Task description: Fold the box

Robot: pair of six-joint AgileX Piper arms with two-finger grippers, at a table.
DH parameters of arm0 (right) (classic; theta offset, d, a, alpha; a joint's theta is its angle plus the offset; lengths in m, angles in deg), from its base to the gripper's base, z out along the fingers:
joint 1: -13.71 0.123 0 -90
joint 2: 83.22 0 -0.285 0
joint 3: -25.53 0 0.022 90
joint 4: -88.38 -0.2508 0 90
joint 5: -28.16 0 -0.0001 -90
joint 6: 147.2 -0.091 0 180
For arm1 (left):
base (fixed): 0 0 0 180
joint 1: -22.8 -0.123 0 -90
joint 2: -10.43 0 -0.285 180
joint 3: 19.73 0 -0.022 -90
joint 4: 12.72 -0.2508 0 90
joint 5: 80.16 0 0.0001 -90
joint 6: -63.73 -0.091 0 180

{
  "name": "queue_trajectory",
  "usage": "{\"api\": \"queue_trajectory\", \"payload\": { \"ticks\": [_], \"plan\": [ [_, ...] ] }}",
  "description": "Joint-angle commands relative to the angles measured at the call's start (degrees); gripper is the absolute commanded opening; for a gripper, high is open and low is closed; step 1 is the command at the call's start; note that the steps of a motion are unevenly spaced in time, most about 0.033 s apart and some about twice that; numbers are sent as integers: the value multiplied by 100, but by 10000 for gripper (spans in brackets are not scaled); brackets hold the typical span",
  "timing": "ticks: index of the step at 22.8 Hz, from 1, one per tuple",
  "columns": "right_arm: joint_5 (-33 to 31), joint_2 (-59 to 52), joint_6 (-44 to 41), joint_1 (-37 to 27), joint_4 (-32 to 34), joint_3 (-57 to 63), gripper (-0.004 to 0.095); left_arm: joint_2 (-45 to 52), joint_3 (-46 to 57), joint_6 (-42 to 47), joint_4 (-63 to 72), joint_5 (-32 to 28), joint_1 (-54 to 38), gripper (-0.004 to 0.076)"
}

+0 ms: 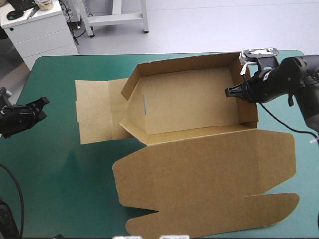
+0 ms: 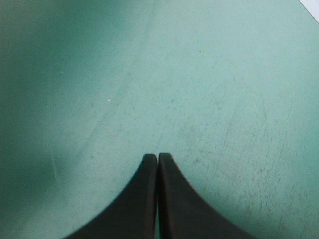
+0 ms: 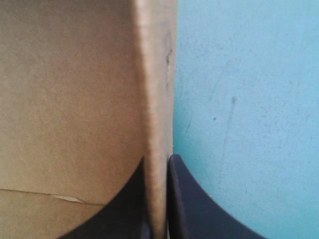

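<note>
The brown box point(image 1: 194, 107) stands in the middle of the table as an open tray with raised walls, its lid point(image 1: 204, 167) lying flat toward the near edge. A flat flap point(image 1: 94, 110) sticks out on its left. My right gripper point(image 1: 233, 92) is at the box's right end wall, shut on that wall point(image 3: 157, 114), one finger inside and one outside. My left gripper point(image 1: 44, 103) hovers over bare teal-green cover near the table's left edge, well away from the box. Its fingers point(image 2: 149, 199) are shut and hold nothing.
The teal-green table cover point(image 1: 60, 164) lies bare on the left. A white cabinet point(image 1: 37, 25) stands beyond the far left corner. The lid's rounded tuck flap point(image 1: 214, 216) reaches close to the near edge.
</note>
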Motion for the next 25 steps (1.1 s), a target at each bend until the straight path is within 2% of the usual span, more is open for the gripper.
{"api": "queue_trajectory", "payload": {
  "ticks": [1, 3, 6, 8, 10, 11, 15, 21, 25],
  "plan": [
    [79, -562, 133, -11, -468, -194, -1, 161, -140, -157, 201, 26, -6, -10],
    [79, -652, 171, -11, -611, -194, -1, 161, -140, -642, 258, 163, -6, -10],
    [79, -686, 182, -11, -731, -194, -1, 161, -140, -791, 266, 207, -6, -8],
    [79, -627, 201, -11, -920, -194, -1, 161, -140, -923, 266, 207, -6, 39],
    [79, -575, 244, -11, -973, -194, -1, 161, -140, -1502, 254, 300, -6, 181],
    [79, -535, 244, -11, -936, -194, -1, 161, -140, -1642, 242, 350, -6, 323],
    [79, -453, 244, -11, -957, -194, -1, 161, -140, -1587, 269, 245, 4, 567],
    [184, -199, 445, -11, -1460, -194, -1, 161, -140, -1587, 343, 349, 480, 524],
    [504, -95, 495, -11, -1656, -194, -1, 161, -140, -1587, 842, 578, 974, 521]
  ]
}}
